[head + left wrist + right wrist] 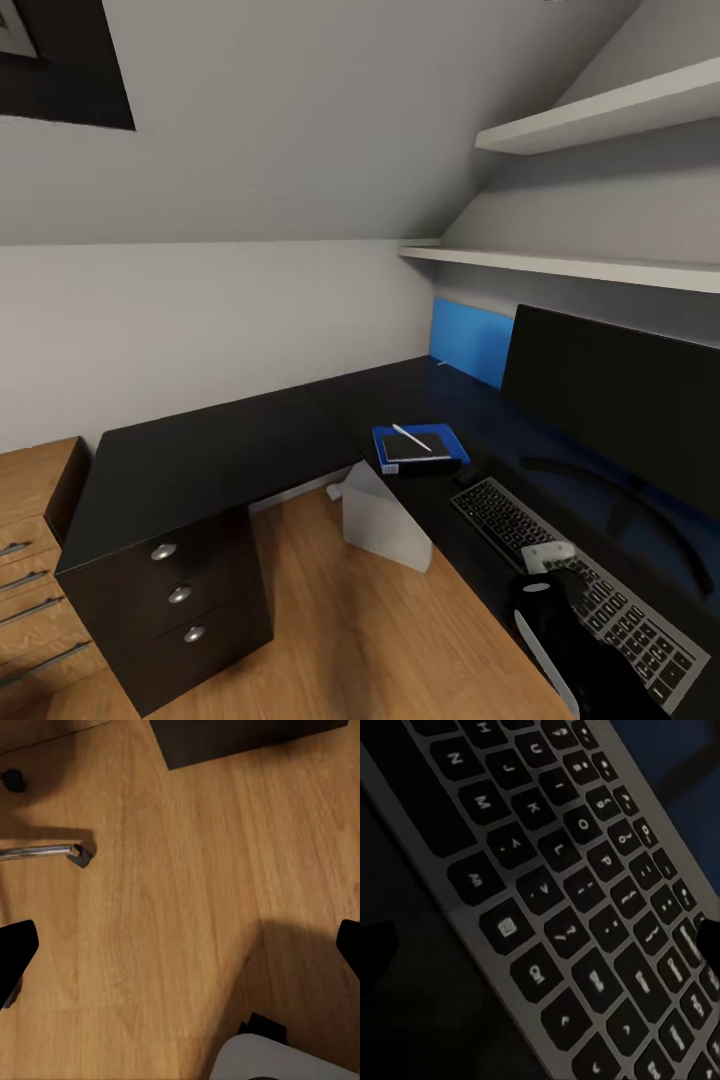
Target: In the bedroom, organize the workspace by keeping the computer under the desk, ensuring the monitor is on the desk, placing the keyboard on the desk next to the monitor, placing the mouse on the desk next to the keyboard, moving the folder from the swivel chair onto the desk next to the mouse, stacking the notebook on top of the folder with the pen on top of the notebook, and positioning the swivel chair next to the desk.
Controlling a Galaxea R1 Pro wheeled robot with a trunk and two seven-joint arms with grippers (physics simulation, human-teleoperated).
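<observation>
The right gripper (544, 941) hovers just over the keyboard (575, 570), its fingertips apart and empty. The left gripper (180, 945) hangs open above the wooden floor (187, 870). Beyond the keyboard, the pen (411, 437) lies on the notebook (417, 447), which lies on the folder (447, 438), beside the monitor (610, 400) on the desk (220, 440).

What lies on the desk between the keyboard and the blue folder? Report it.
In the head view, one small dark object, too dim to identify, sits between the keyboard and the folder on the black desk.
</observation>
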